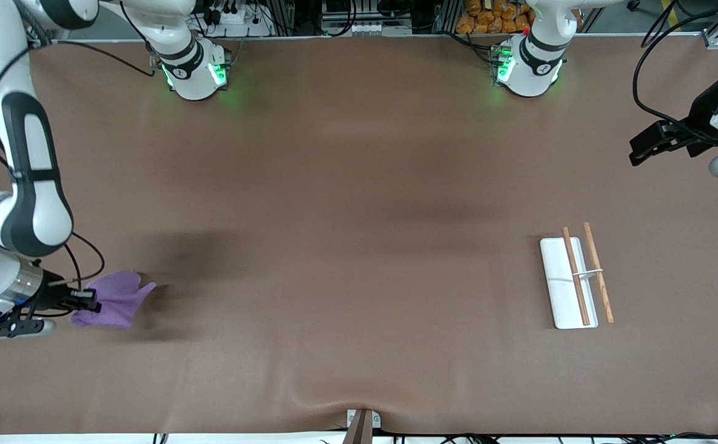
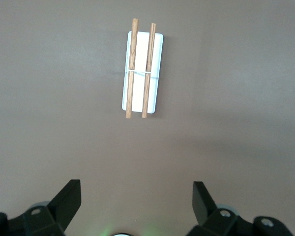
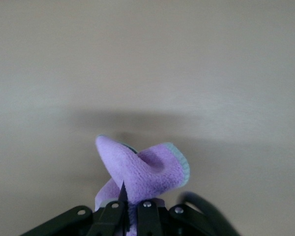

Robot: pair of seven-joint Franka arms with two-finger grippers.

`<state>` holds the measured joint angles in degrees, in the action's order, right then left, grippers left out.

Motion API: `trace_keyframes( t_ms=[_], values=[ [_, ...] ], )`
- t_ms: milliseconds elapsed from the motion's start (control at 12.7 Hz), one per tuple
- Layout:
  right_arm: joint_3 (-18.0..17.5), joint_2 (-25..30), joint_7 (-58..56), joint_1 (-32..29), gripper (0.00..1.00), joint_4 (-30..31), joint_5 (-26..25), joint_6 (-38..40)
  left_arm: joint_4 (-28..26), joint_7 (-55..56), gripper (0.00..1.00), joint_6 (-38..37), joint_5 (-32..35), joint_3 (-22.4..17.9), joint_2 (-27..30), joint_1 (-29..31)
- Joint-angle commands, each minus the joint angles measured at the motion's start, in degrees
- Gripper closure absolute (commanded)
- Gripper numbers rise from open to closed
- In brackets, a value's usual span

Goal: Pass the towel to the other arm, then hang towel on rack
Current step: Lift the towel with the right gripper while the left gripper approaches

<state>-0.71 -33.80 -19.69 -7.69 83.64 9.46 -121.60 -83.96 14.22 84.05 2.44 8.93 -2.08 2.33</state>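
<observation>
Towel (image 1: 118, 299): crumpled, bunched w/ loose corner pointing toward the bench (image 1: 346, 246) middle, at right arm's end. Right claw (image 1: 86, 300) clamped shut on its edge, well above the bench. Rack (image 1: 569, 283) at left arm's end, rods running near-to-far, nothing on it. Left claw (image 2: 136, 206) up high over that end, fingers spread wide, holding nothing.
</observation>
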Motion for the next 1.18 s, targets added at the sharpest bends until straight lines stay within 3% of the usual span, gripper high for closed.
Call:
trace_keyframes(
  t_ms=[0, 314, 707, 865, 1100],
  values=[
    [-1.39, 4.52, -6.57, 1.97, 1.0, 1.62, -0.59, 5.82, 0.12, -0.78, 0.0, 0.33, -0.94, 0.03, -0.12, 0.22],
    [-10.42, 8.22, -11.16, 2.15, 1.0, 1.62, -0.59, 10.93, -0.06, -0.08, 0.0, 0.33, -1.73, 0.12, -1.25, -0.4],
    [-25.98, 9.11, -10.73, 3.54, 1.0, 1.53, -1.03, 12.35, 1.35, 6.61, 0.0, 2.78, -9.28, 0.21, -6.96, -0.75],
    [-29.07, 9.11, -10.55, 7.23, 1.0, 1.35, -0.94, 11.91, 1.35, 9.57, 0.0, 4.63, -14.71, 0.21, -8.28, -0.66],
    [-29.7, 9.11, -7.93, 14.52, 1.0, 0.74, -0.68, 10.25, 1.26, 17.83, 0.0, 7.44, -19.56, 0.3, -9.78, -0.84]
  ],
)
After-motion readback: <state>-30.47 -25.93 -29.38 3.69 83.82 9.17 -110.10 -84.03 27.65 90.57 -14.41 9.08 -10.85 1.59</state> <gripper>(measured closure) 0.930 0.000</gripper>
